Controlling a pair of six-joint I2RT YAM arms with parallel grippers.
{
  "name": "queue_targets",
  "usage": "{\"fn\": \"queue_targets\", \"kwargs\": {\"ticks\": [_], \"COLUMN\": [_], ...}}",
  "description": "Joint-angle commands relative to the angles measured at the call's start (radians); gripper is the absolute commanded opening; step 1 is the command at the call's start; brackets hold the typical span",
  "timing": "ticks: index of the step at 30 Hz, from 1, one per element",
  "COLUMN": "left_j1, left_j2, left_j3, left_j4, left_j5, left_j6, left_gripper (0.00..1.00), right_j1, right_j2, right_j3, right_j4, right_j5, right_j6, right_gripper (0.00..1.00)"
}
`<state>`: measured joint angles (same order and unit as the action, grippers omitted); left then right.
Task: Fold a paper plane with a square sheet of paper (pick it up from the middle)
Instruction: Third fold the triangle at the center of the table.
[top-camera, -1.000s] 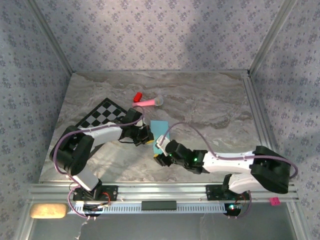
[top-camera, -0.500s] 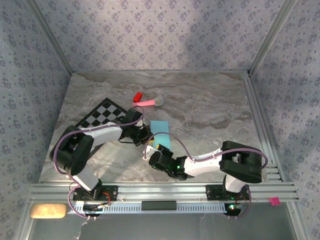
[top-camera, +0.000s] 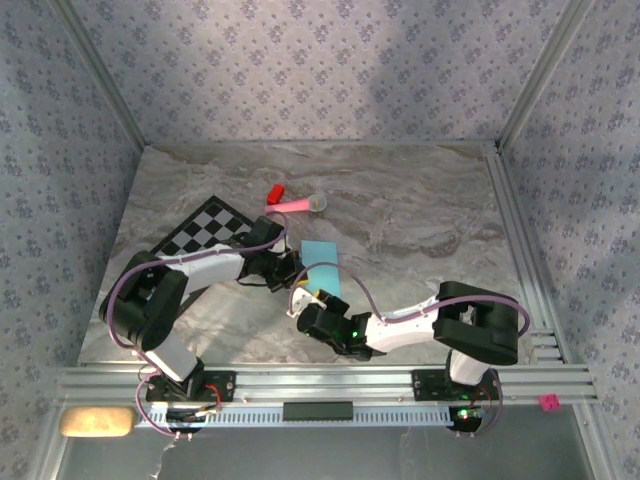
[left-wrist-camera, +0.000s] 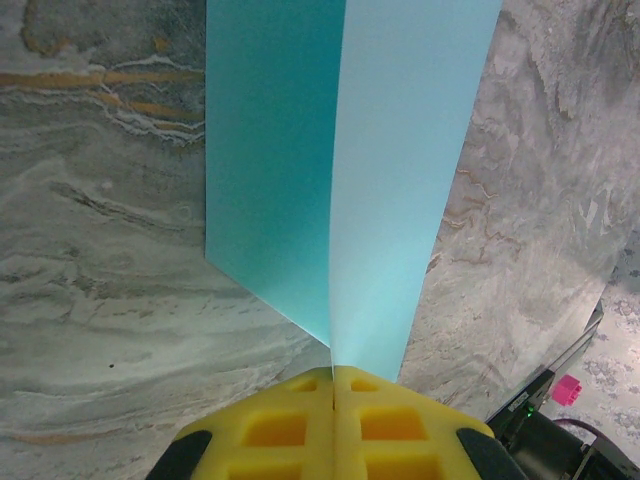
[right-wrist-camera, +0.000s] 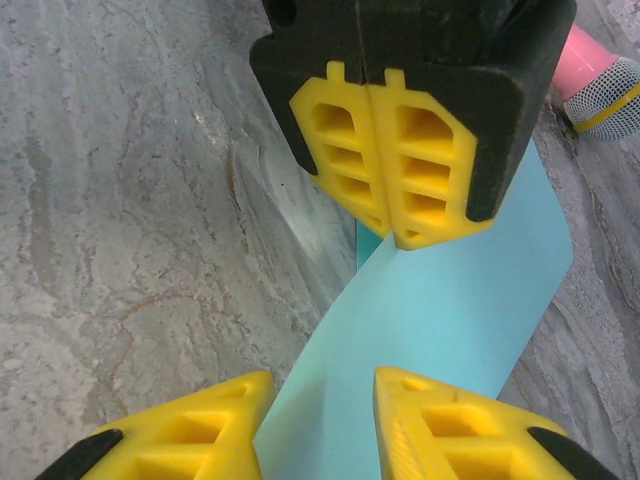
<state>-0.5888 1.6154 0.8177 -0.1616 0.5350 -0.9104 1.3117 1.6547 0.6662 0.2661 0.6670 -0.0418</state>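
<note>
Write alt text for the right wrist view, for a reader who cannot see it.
The left gripper, shut, pinches a light-blue sheet of paper over a marble table. The right gripper stands open at the bottom, a yellow finger on either side of the sheet; a pink toy lies top right.

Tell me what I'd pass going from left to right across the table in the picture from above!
checkered mat → red block → pink stick toy → light-blue paper
</note>
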Motion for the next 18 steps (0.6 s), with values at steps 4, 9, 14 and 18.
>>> {"fn": "queue_targets", "kwargs": {"ticks": [4, 9, 14, 18], "left_j1": [0.006, 0.007, 0.006, 0.007], "left_j2": [-0.028, -0.026, -0.026, -0.034], "left_j3": [0.0, -0.001, -0.003, -0.002], "left_j4": [-0.029, -0.03, -0.03, -0.036], "left_j5": [0.011, 0.013, 0.01, 0.004], "left_j6": [0.005, 0.005, 0.004, 0.008], "left_gripper": [0.02, 0.02, 0.02, 0.03], "right_j1": [0.006, 0.004, 0.001, -0.005], "right_j2": [-0.022, -0.027, -0.029, -0.033], "right_j3": [0.0, -0.002, -0.001, -0.003], "right_j4": [-0.008, -0.017, -0.024, -0.031], "right_j5": [0.027, 0.032, 0.036, 0.034], "right_j6": [0.042, 0.06, 0.076, 0.092], "right_gripper": [0.26, 0.19, 0.13, 0.06]}}
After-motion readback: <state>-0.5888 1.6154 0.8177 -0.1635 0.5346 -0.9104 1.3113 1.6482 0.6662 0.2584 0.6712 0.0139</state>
